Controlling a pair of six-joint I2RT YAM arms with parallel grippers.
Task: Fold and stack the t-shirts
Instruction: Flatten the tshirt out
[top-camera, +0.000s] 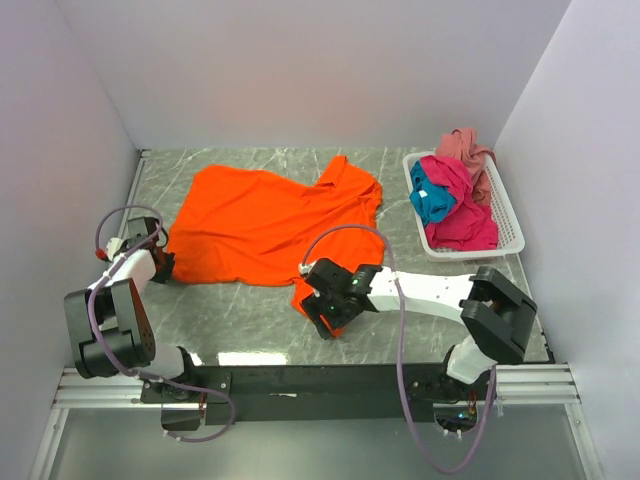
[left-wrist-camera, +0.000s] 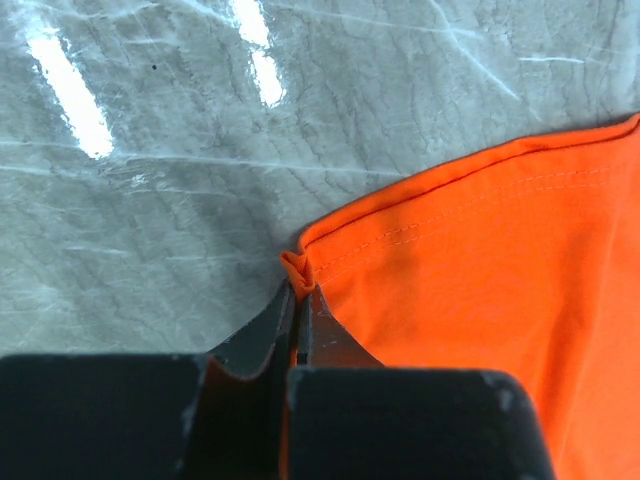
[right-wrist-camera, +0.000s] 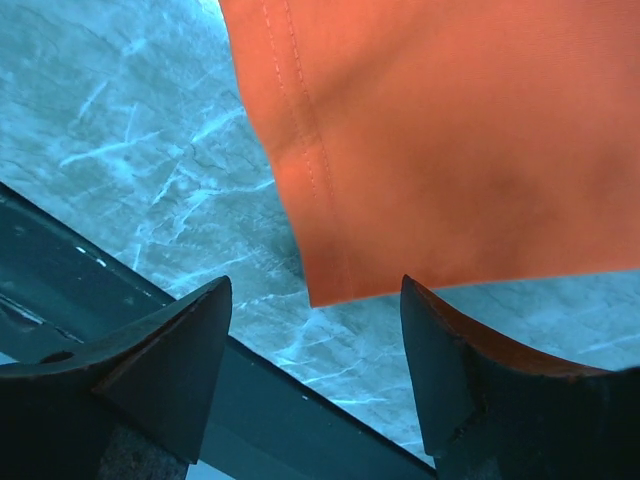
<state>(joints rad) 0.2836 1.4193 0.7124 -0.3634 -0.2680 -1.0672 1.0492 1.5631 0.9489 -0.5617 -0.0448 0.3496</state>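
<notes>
1. Nearest the front edge of the table (top-camera: 240, 312), well to the left of the white basket (top-camera: 480, 250), the right gripper (right-wrist-camera: 315, 300) is being held low at the near corner of the orange t-shirt (top-camera: 260, 225). Its jaws are being held wide apart with the stitched hem corner lying between them, and nothing is being gripped yet.
2. Farther left of the basket, across the whole spread of cloth, the left gripper (left-wrist-camera: 298, 290) is being pressed shut on the shirt's other near corner. A small nub of hem is being squeezed up at its fingertips.
3. The two corners are apparently being taken together so that the near edge can be lifted level for a first fold. With one side only, the cloth would probably be dragged askew.
4. The orange t-shirt is being left spread almost flat on the marbled surface, just left of the basket, with one rumpled end reaching towards the basket's far corner. The task is judged to be at its start: no fold is being shown in it.
5. Inside the basket the other shirts are being kept in a loose heap, presumably awaiting their turn. The magenta t-shirt (top-camera: 468, 218) is filling the near end, and the teal t-shirt (top-camera: 430, 200) is being crowded against the left wall. The dusty rose t-shirt (top-camera: 468, 150) is being draped over the far rim.
</notes>
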